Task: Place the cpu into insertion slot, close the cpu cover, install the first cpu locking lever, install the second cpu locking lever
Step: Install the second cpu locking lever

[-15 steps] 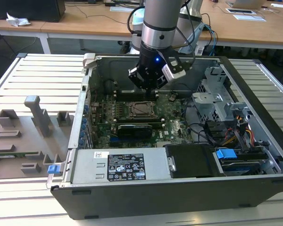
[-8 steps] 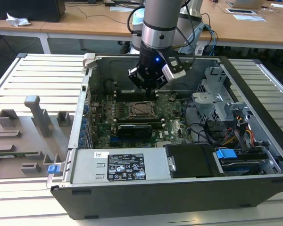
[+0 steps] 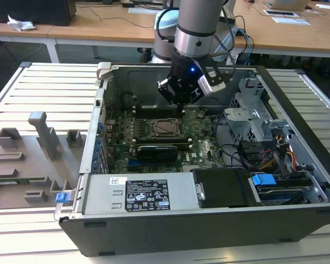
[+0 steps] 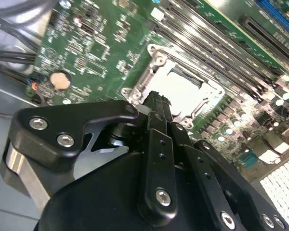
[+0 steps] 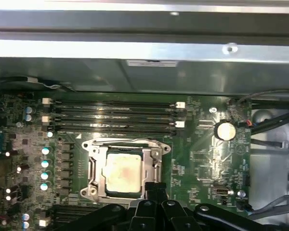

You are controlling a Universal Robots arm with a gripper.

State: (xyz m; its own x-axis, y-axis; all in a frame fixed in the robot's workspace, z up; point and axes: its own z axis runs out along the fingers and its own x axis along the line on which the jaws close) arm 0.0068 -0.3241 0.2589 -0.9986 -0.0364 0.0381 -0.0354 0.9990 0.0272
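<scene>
CPU (image 5: 121, 173) seated in slot (image 5: 94, 169) at board centre, cover (image 5: 153, 163) down over it. Tool (image 5: 156, 186) closed, empty, tips at cover edge, prob. for lever work.

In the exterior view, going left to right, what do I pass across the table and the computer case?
Grey fixture blocks → blue clip → cpu in the insertion slot → silver drive cage → blue drive tab.
</scene>
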